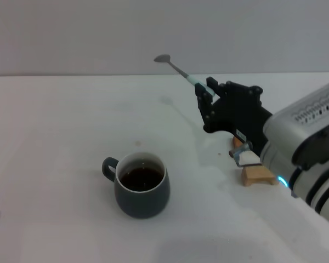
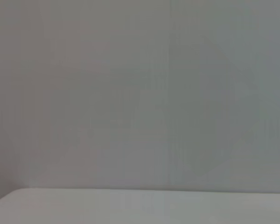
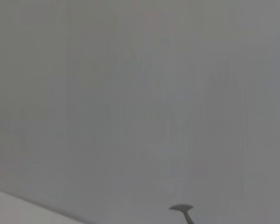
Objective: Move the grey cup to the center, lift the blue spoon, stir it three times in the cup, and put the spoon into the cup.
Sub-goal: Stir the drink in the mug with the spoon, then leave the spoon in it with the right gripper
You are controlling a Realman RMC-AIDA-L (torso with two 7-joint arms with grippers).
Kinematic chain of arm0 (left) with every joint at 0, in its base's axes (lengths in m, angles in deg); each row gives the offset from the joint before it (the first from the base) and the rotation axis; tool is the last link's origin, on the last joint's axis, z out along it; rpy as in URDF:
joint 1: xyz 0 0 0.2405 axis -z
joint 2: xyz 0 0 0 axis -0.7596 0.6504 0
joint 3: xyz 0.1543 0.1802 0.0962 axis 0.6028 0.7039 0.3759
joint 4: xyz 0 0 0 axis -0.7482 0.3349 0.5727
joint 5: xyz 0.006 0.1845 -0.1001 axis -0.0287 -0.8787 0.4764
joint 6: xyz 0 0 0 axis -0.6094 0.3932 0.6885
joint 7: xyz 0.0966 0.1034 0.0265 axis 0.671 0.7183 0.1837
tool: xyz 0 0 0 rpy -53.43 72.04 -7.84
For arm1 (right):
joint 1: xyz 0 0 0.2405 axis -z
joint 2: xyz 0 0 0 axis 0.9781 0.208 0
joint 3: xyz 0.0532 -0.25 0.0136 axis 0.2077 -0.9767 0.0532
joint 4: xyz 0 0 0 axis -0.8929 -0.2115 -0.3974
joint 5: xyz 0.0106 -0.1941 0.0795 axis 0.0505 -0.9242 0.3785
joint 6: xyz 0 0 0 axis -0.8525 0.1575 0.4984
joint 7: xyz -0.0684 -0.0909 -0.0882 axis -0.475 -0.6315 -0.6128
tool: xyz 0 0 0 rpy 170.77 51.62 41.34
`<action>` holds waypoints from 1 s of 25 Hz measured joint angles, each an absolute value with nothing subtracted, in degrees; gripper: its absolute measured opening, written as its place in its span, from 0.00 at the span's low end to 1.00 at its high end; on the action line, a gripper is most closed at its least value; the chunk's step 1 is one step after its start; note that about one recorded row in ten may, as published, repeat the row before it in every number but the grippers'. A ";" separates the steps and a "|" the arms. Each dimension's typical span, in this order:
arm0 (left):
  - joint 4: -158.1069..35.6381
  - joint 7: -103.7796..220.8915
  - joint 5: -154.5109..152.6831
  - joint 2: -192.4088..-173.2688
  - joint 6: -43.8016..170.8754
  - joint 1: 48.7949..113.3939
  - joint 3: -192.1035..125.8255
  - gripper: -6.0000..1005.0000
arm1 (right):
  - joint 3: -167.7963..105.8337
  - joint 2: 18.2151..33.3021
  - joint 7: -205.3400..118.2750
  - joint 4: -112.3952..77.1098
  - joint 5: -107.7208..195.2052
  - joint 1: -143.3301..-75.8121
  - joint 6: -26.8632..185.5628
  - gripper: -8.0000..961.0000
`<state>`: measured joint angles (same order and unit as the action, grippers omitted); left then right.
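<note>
The grey cup (image 1: 142, 186), dark slate with a white inside and dark brown liquid, stands at the middle front of the white table, handle to the left. My right gripper (image 1: 206, 90) is shut on the pale blue handle end of the blue spoon (image 1: 178, 68) and holds it in the air, up and to the right of the cup, bowl pointing away to the upper left. The spoon's bowl also shows in the right wrist view (image 3: 181, 208) against the wall. My left gripper is out of view; its wrist view shows only wall and table edge.
A small wooden block (image 1: 258, 176) lies on the table (image 1: 55, 164) by my right arm, with a second one (image 1: 238, 143) partly hidden behind the gripper body. A grey wall stands behind the table.
</note>
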<state>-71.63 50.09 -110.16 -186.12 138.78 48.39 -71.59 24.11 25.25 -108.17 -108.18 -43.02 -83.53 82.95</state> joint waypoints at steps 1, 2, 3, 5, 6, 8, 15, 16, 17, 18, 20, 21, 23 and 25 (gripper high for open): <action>-71.64 50.09 -110.16 -186.13 138.72 48.39 -71.62 0.86 | 27.64 27.40 -109.80 -109.88 -44.61 -81.66 77.94 0.18; -71.62 50.09 -110.16 -186.13 138.69 48.39 -71.65 0.86 | 30.23 28.88 -110.52 -111.08 -46.11 -80.41 74.31 0.18; -71.61 50.09 -110.14 -186.13 138.68 48.38 -71.70 0.86 | 32.49 30.27 -110.64 -112.58 -47.99 -79.40 70.59 0.18; -71.63 50.09 -110.10 -186.13 138.67 48.29 -71.81 0.86 | 36.32 31.99 -109.58 -115.99 -51.88 -77.97 63.99 0.18; -71.63 50.09 -110.08 -186.13 138.68 48.21 -71.85 0.86 | 37.51 31.75 -107.25 -118.53 -53.25 -78.08 60.52 0.18; -71.67 50.09 -110.07 -186.14 138.69 48.07 -71.89 0.86 | 38.36 31.56 -105.39 -119.82 -53.83 -78.39 58.17 0.18; -71.61 50.09 -110.00 -186.14 138.84 48.00 -71.92 0.86 | 43.72 31.84 -88.18 -127.44 -66.78 -81.53 43.15 0.18; -71.61 50.09 -109.97 -186.13 138.82 48.05 -71.92 0.86 | 44.02 31.85 -85.75 -128.35 -69.24 -82.16 41.77 0.19; -71.61 50.09 -109.97 -186.13 138.82 48.05 -71.92 0.86 | 44.40 31.85 -84.07 -128.77 -70.87 -82.82 40.75 0.19; -71.60 50.09 -109.95 -186.14 138.78 48.23 -71.92 0.86 | 44.80 31.86 -82.39 -129.12 -72.44 -83.48 39.47 0.19; -71.61 50.09 -109.94 -186.14 138.75 48.33 -71.92 0.86 | 45.92 31.89 -79.64 -129.60 -74.25 -85.08 36.61 0.19; -71.62 50.09 -109.95 -186.14 138.75 48.37 -71.92 0.86 | 46.55 31.90 -78.07 -129.99 -75.23 -86.21 34.64 0.19; -71.61 50.09 -109.94 -186.13 138.77 48.37 -71.92 0.86 | 47.95 31.86 -74.10 -131.36 -78.86 -88.85 29.25 0.19; -71.61 50.09 -109.94 -186.13 138.88 48.37 -71.97 0.86 | 48.62 31.88 -70.56 -133.96 -83.44 -90.93 24.70 0.19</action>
<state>-71.61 50.09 -109.94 -186.13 138.88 48.37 -71.97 48.62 31.88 -70.56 -133.96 -83.44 -90.93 24.70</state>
